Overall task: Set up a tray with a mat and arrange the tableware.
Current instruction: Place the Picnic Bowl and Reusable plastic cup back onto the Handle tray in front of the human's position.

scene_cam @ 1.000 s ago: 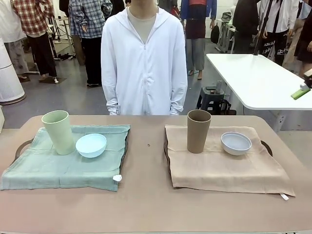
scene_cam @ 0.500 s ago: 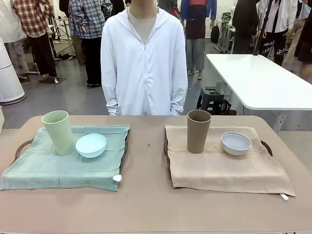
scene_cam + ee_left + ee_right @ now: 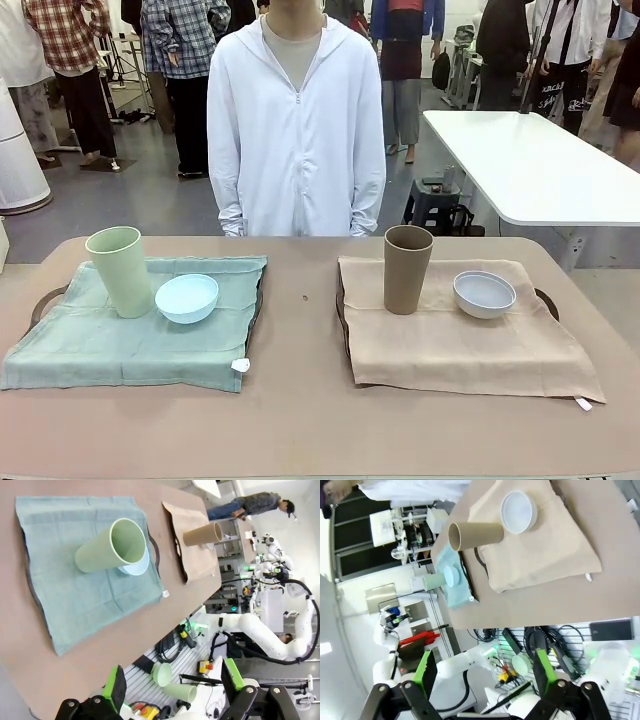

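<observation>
- My left claw (image 3: 172, 687) and right claw (image 3: 482, 672) both hang spread wide with nothing between the pads, held back off the near edge of the worktop (image 3: 300, 420). Any descent from here crosses that edge first, so I could clip it.
- Taking the brown cup (image 3: 407, 268) as landmark: the tan mat (image 3: 470, 340) under it lies rumpled and overhangs its tray (image 3: 546, 300) on the near side. A snagged pad could drag everything.
- The whitish-blue bowl (image 3: 484, 293) sits just beside the cup, so a wide claw could knock one while reaching the other.
- Well to its left, the pale green cup (image 3: 118, 270) touches the light blue bowl (image 3: 187, 297) on the green mat (image 3: 120, 345); both cups look tippy.
- Behind the cup stands a person (image 3: 296, 120), near enough that a long reach concerns me.
</observation>
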